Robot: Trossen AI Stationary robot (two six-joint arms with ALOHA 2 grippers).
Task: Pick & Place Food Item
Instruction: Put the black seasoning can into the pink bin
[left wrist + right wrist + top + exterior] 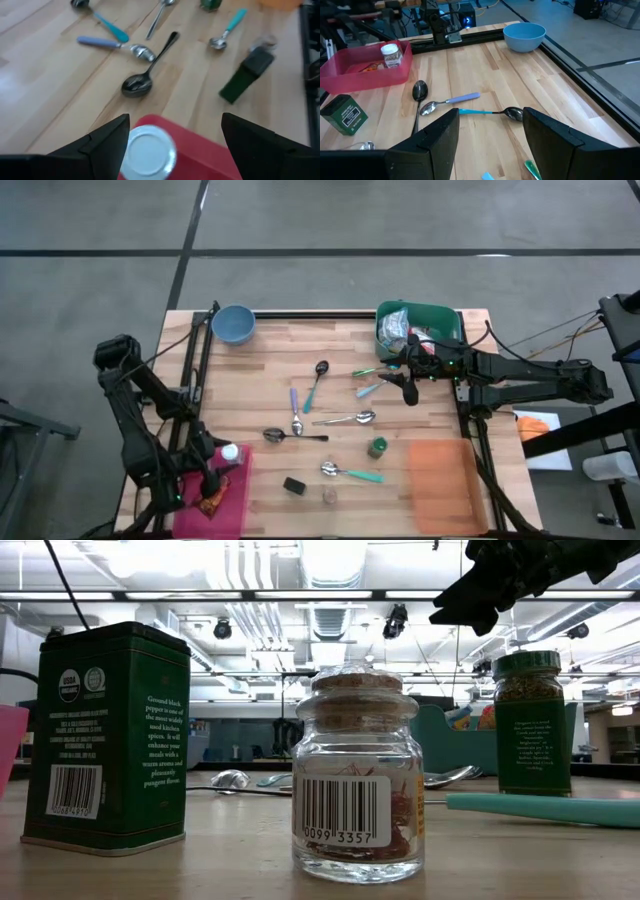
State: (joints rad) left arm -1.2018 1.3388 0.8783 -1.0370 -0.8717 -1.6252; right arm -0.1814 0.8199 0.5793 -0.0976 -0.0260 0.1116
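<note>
The left pincer (208, 480) is hovering with its fingers spread wide and gripping nothing over the pink tray (238, 502), which is sitting at the counter (260, 380)'s near left corner. Inside the tray a white-lidded jar (230, 452) is standing upright — the wrist view is looking straight down on its lid (148, 152) between the fingers — with an orange snack packet (212, 503) lying beside it. Just right of the tray are standing a dark green pepper tin (293, 485) and a small cork-stoppered jar (329, 496). The right pincer (408, 388) is hanging partly spread and empty well right of the tray, next to the green bin (435, 317), above scattered spoons (345, 420).
</note>
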